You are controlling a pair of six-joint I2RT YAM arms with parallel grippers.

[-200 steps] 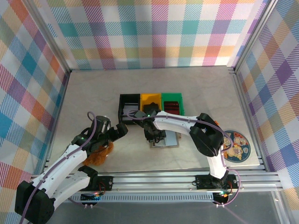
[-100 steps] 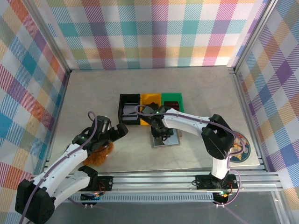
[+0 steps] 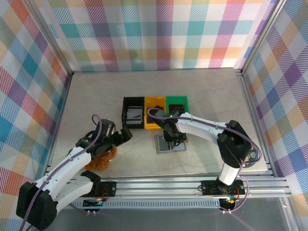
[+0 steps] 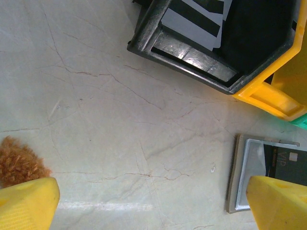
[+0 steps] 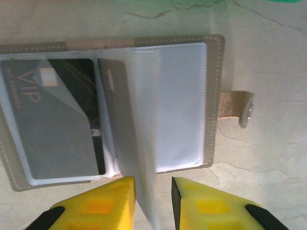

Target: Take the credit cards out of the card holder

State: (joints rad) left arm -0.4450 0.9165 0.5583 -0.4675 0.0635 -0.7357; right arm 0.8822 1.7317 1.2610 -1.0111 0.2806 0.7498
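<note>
Not yet pinching a clear plastic leaf of the small flat grey bifold card holder [image 5: 182, 96], the right gripper [image 5: 153, 201] has its 2 yellow fingers nearly together, and the leaf stands up on edge in the narrow gap between them. A pale grey card may sit inside that raised leaf, though the glare makes it hard to be sure. The card holder lies open and flat on the beige marbled table [image 3: 96, 101], its small tab pointing away from the spine. In the panel beside the leaf lies a thin dark rectangular card [image 5: 53, 124] marked VIP, under clear plastic. From above, the right gripper [image 3: 172, 142] hangs over the card holder [image 3: 161, 144], just in front of a row of 3 plastic bins: black bin [image 3: 133, 113], yellow bin [image 3: 155, 111] and green bin [image 3: 177, 107].

The left gripper [image 4: 153, 206] has its jaws spread wide with bare table between them, hovering near the black bin's corner. An orange-brown furry lump [image 3: 101, 161] lies under the left arm.
</note>
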